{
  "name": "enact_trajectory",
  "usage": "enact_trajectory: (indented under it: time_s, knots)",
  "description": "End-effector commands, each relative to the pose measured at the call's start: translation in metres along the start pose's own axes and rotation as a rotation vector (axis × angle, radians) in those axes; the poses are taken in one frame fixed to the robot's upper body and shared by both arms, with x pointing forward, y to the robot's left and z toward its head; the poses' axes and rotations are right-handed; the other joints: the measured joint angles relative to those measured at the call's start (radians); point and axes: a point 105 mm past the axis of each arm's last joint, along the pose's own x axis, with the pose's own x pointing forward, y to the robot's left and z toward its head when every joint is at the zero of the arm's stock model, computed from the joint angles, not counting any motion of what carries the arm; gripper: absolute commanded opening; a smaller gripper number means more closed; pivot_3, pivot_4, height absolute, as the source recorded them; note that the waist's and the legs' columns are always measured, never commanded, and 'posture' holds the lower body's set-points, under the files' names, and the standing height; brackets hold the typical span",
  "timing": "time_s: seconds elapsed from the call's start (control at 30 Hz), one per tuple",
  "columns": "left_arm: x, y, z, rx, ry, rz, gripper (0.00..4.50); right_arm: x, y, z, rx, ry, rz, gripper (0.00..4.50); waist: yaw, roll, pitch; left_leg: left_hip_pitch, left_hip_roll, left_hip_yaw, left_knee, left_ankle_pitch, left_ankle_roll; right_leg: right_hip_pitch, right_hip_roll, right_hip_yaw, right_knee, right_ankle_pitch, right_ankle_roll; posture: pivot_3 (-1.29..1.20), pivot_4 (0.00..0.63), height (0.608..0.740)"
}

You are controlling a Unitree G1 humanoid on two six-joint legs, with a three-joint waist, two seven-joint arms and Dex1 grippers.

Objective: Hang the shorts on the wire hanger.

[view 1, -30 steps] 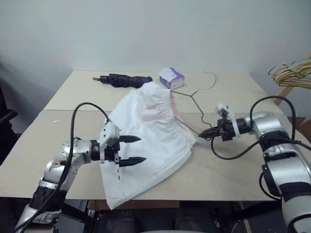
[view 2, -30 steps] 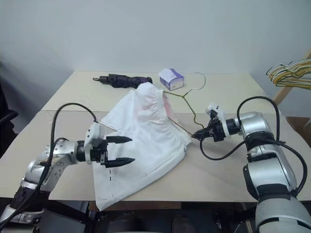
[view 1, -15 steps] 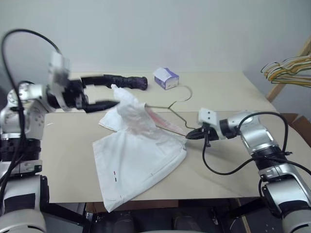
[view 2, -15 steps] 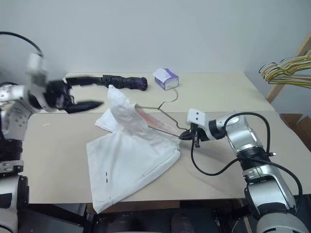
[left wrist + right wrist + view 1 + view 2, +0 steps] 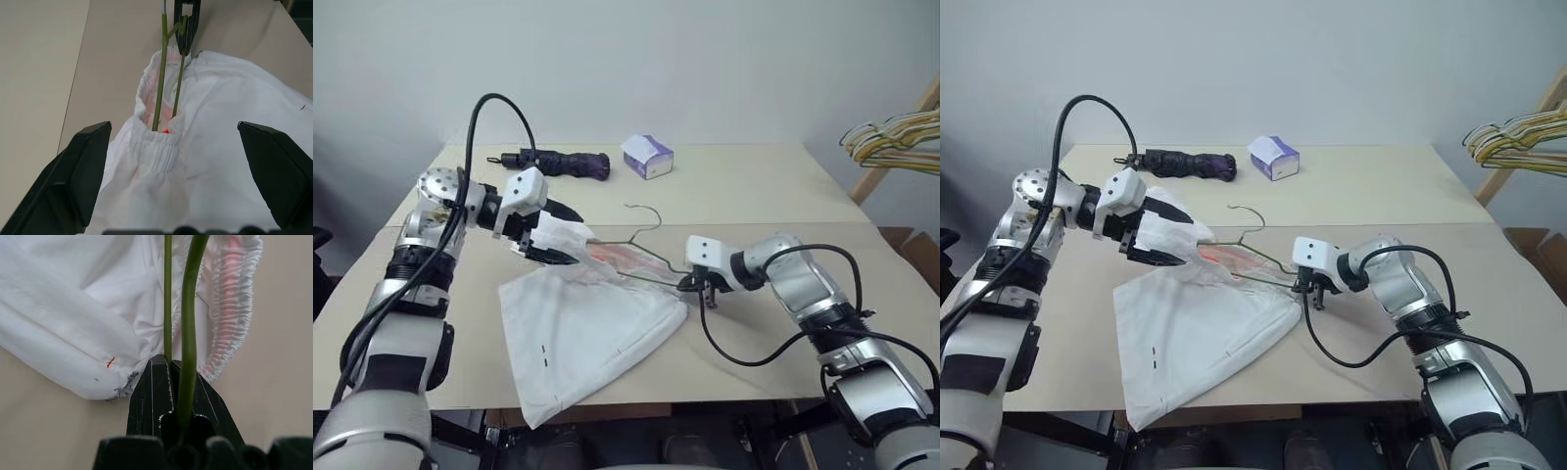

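Note:
The white shorts (image 5: 597,328) lie on the table, hems at the front edge, gathered waistband (image 5: 154,142) raised. The thin greenish wire hanger (image 5: 159,78) runs into the waistband opening; its hook (image 5: 656,221) points toward the table's far side. My right gripper (image 5: 690,285) is shut on the hanger's wire (image 5: 188,323) beside the shorts' right edge. At the raised waistband my left gripper (image 5: 570,238) is open, one finger (image 5: 88,166) on each side of the fabric.
A folded dark umbrella (image 5: 558,162) and a white-and-purple tissue box (image 5: 647,157) sit at the table's far side. A bunch of coloured hangers (image 5: 891,142) hangs off to the right. One shorts hem droops over the table's front edge (image 5: 705,399).
My left arm swung from the near part of the shorts up and left, then came in around the raised waistband. The right gripper dragged the hanger left, further into the shorts.

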Motion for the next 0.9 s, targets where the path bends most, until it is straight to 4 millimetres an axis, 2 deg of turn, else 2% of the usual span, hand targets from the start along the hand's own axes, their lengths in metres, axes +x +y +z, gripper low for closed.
enact_trajectory:
  time_s: [0.03, 0.07, 0.17, 0.4, 0.57, 0.6, 0.9]
  knots:
    - [-0.007, 0.007, 0.007, 0.024, 0.003, 0.016, 4.47, -0.007, -0.004, 0.014, -0.026, -0.018, -0.034, 0.0, -0.007, 0.0, 0.0, 0.0, 0.0, 0.0, 0.0, 0.0, 0.0, 0.0, 0.0, 0.0, 0.0, 0.0, 0.0, -0.1, 0.0, 0.74]
    - [-0.007, 0.009, 0.006, 0.011, 0.0, 0.022, 4.47, -0.007, -0.004, 0.014, -0.034, -0.014, -0.035, 0.0, -0.008, 0.0, 0.0, 0.0, 0.0, 0.0, 0.0, 0.0, 0.0, 0.0, 0.0, 0.0, 0.001, 0.0, 0.0, -0.11, 0.0, 0.74]
    - [-0.006, 0.012, 0.001, 0.008, 0.037, 0.021, 3.91, -0.009, -0.002, 0.019, -0.051, -0.014, -0.037, 0.0, -0.01, 0.0, 0.0, 0.0, 0.0, -0.001, 0.001, 0.0, 0.0, 0.0, 0.0, 0.0, 0.001, 0.0, 0.0, -0.1, 0.0, 0.74]
    - [0.005, 0.017, -0.004, -0.038, 0.07, 0.004, 1.57, -0.012, 0.0, 0.03, -0.08, -0.025, -0.037, 0.0, -0.009, 0.0, 0.0, -0.001, 0.0, -0.001, 0.001, 0.0, 0.0, 0.0, 0.0, -0.001, 0.001, 0.0, 0.001, -0.1, 0.0, 0.74]
    - [0.008, 0.017, -0.007, -0.036, 0.075, -0.001, 0.14, -0.017, -0.003, 0.035, -0.073, -0.038, -0.05, 0.0, -0.012, 0.0, 0.0, -0.001, 0.0, -0.001, 0.001, 0.0, 0.0, -0.001, 0.0, -0.001, 0.002, 0.0, 0.001, -0.12, 0.0, 0.74]
    - [0.008, 0.017, -0.007, -0.035, 0.076, 0.002, 0.02, -0.018, -0.003, 0.036, -0.074, -0.041, -0.051, 0.0, -0.013, 0.0, 0.0, -0.001, 0.0, -0.001, 0.001, 0.0, 0.0, -0.001, 0.0, -0.001, 0.002, 0.0, 0.001, -0.12, 0.0, 0.74]
    - [0.008, 0.026, -0.007, 0.014, 0.067, 0.095, 0.02, -0.023, 0.0, 0.048, -0.145, -0.085, -0.06, 0.0, -0.024, 0.0, 0.0, -0.001, 0.0, -0.002, 0.002, 0.0, 0.0, -0.001, 0.0, -0.001, 0.002, 0.0, 0.001, -0.12, 0.0, 0.74]
